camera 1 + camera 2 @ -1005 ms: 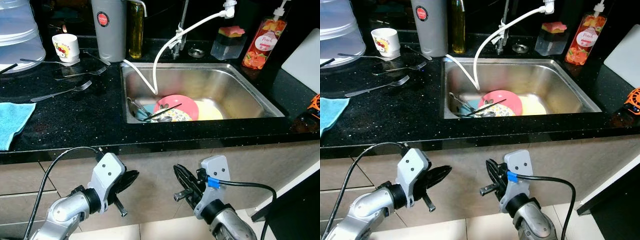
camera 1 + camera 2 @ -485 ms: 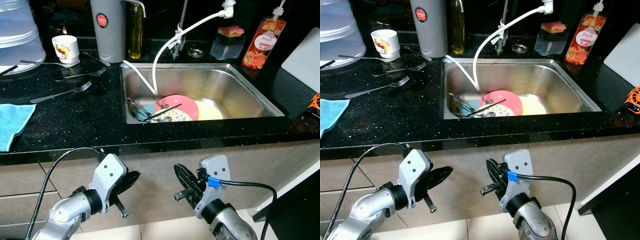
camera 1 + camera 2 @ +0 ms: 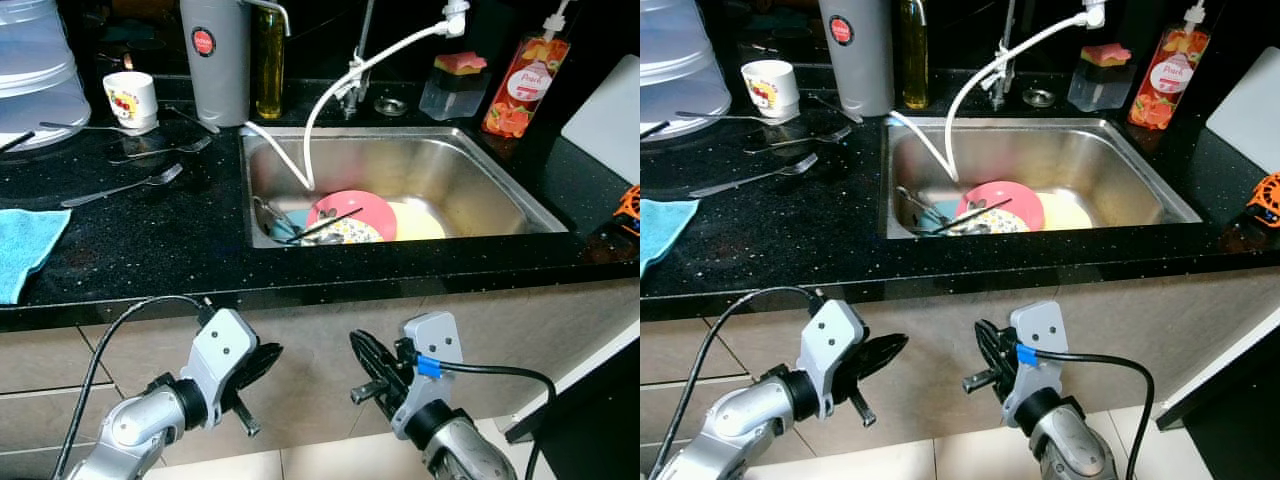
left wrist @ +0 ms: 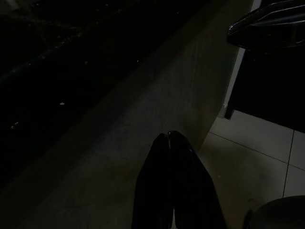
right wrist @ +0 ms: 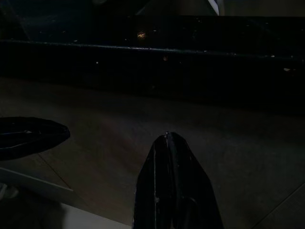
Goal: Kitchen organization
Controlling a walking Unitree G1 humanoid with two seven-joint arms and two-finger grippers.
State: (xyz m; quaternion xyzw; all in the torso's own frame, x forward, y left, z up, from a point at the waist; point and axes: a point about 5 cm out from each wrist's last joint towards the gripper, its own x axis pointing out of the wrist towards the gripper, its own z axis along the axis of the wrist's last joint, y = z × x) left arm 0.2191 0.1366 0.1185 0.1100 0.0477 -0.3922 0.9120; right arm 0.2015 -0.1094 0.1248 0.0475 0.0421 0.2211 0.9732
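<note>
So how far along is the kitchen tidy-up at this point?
Nothing looks done yet. The pink plate and other dishes still sit in the sink, and the forks and cup lie out on the black counter. Nothing is in hand: the left end effector and right end effector are shut and empty, below the counter edge. All the sorting remains.

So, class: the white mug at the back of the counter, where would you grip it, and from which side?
Grip the white mug across its rim from above. It stands upright with its mouth open, the gray canister stands close on one side, and no handle is visible from here.
</note>
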